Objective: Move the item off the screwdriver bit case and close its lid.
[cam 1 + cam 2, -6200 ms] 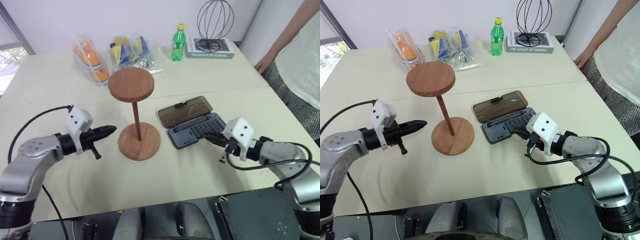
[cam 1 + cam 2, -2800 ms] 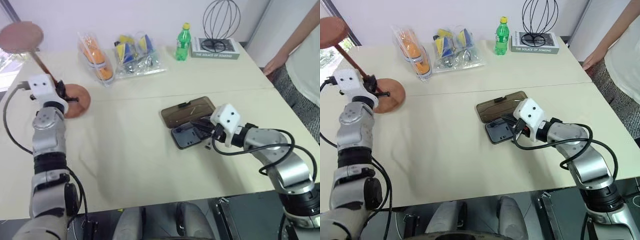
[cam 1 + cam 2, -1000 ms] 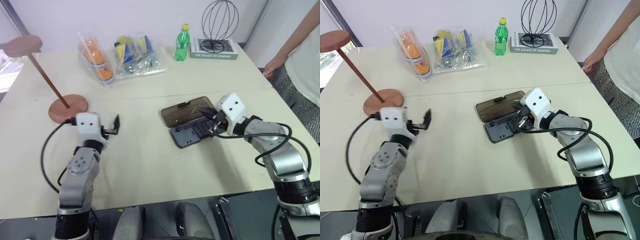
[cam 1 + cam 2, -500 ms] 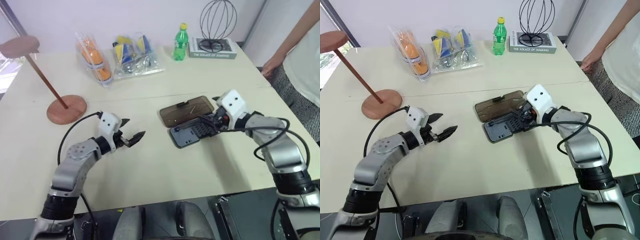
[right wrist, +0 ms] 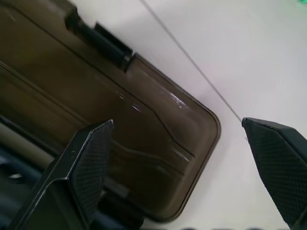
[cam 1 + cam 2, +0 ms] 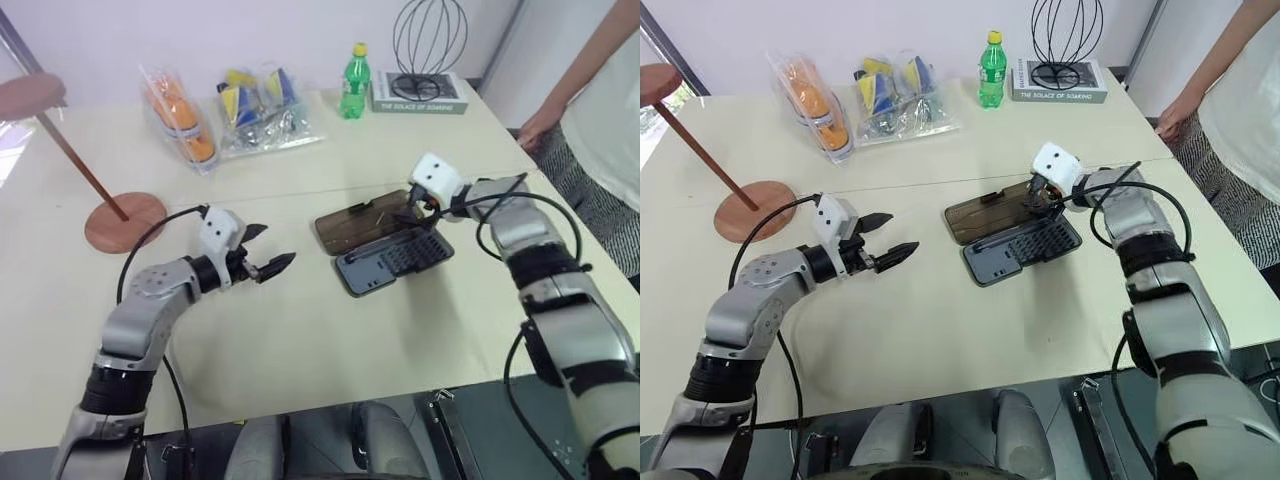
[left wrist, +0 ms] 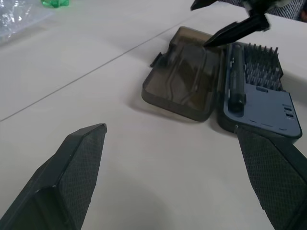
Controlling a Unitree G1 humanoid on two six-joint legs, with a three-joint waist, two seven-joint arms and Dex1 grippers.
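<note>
Right gripper [image 6: 1038, 207] advanced, jaws now spread, over the translucent smoky-brown hinged lid [image 6: 992, 213].
Reddish-brown wooden stand [image 6: 740, 195] sits aside; left gripper [image 6: 890, 240] open, empty; closing remains.

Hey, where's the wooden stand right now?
The wooden stand sits at the table's far left, beyond the open left gripper.

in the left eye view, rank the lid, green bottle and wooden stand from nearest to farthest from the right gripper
From the right gripper:
1. lid, directly beneath the fingertips.
2. green bottle, at the table's far edge.
3. wooden stand, far across on the robot's left.
</note>
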